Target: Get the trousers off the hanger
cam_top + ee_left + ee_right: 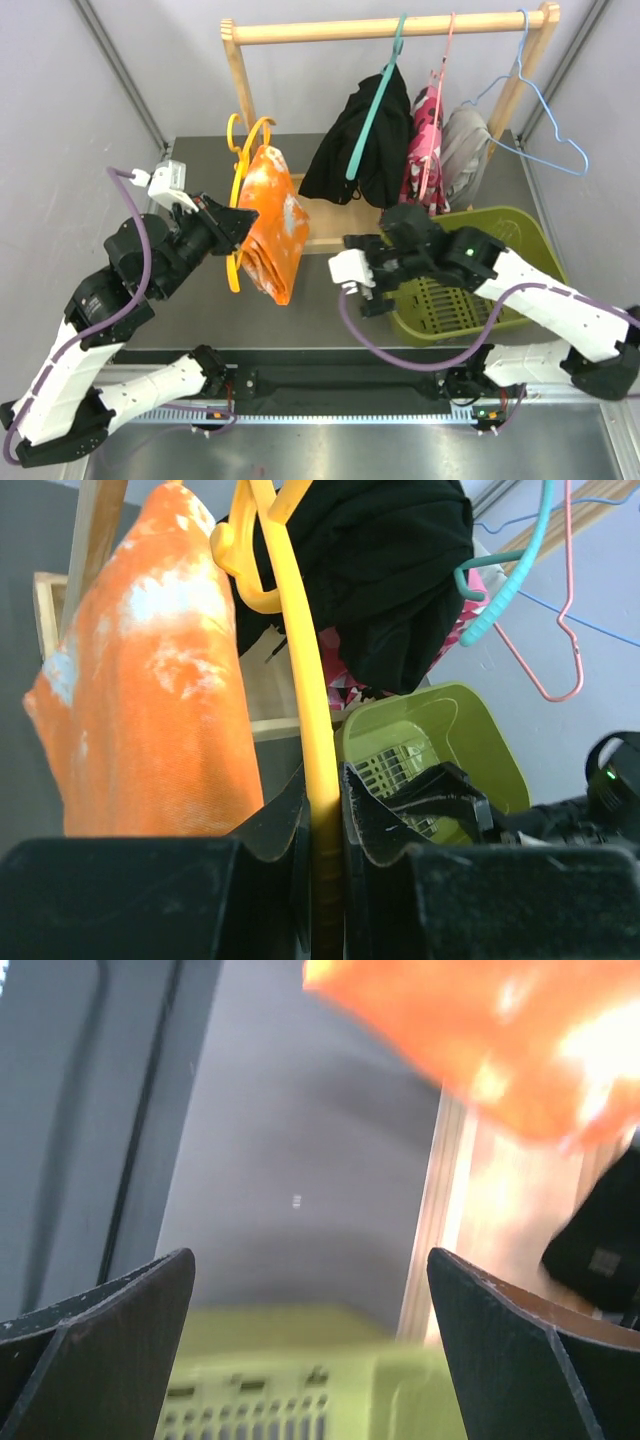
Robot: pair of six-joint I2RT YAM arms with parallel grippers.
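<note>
1. The orange trousers [272, 235] are soft, crumpled cloth with whitish blotches. They are draped in a long fold over a smooth yellow plastic hanger [238, 190]. They hang left of the rack's middle, off the rail, above the dark worktop [190, 300].
2. The left pincer [322, 798] pinches the hanger's thin yellow bar between its two black fingers. In the wrist view the orange cloth hangs just beside the left finger.
3. The right pincer [310, 1300] stands spread, with nothing between its dark, wedge-shaped fingers. It sits at the near-left rim of a lime-green plastic basket [525, 232] with a slotted floor.
4. A round wooden rail [385, 28] rests on slanted wooden posts.
   - The black trousers [365, 140] hang bunched on a teal hanger [372, 110].
   - The pink camouflage trousers [425, 145] hang on a thin pink hanger [447, 60].
   - The grey trousers [465, 150] are gathered at the left corner of a blue wire hanger [521, 55].
   - The three garments crowd together, each touching the next.
5. A strip of worktop shows between the orange trousers and the right pincer. The basket's far rim lies under the pink and grey garments. Pale walls close in on both sides of the worktop.
</note>
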